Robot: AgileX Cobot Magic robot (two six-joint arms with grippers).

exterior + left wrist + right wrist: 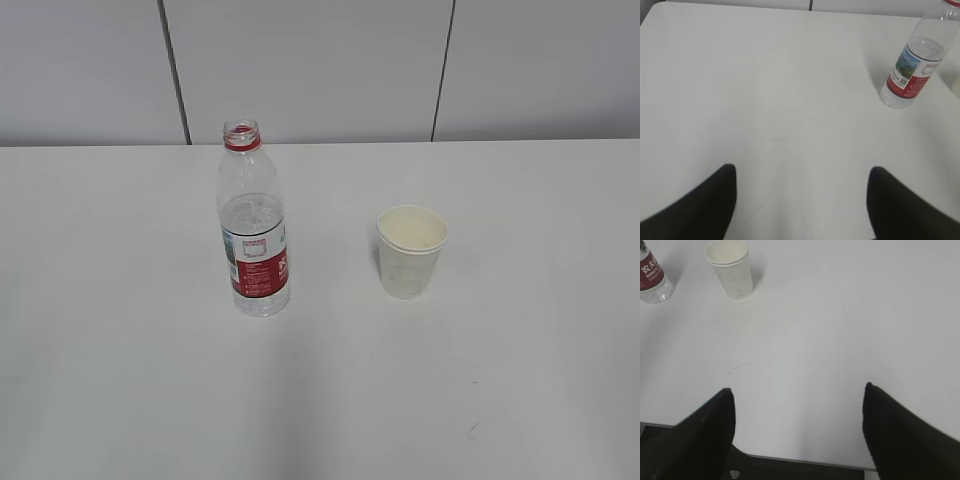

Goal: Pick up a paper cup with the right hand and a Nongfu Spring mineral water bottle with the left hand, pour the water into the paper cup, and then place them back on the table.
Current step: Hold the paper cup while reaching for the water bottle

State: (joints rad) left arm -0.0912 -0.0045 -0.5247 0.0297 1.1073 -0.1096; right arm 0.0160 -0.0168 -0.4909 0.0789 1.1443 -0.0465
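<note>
The Nongfu Spring bottle (254,225) stands upright and uncapped on the white table (120,330), with water (251,212) up to about mid-height. It also shows in the left wrist view (914,65) at the upper right and in the right wrist view (651,277) at the upper left. The paper cup (410,251) stands upright to its right; it also shows in the right wrist view (731,268). My left gripper (801,172) is open and empty, well short of the bottle. My right gripper (798,392) is open and empty over the table's near edge, well short of the cup. Neither arm shows in the exterior view.
A grey panelled wall (320,70) runs behind the table's far edge. The table's near edge (805,460) lies under my right gripper. Faint scuff marks (740,366) lie between the right gripper and the cup.
</note>
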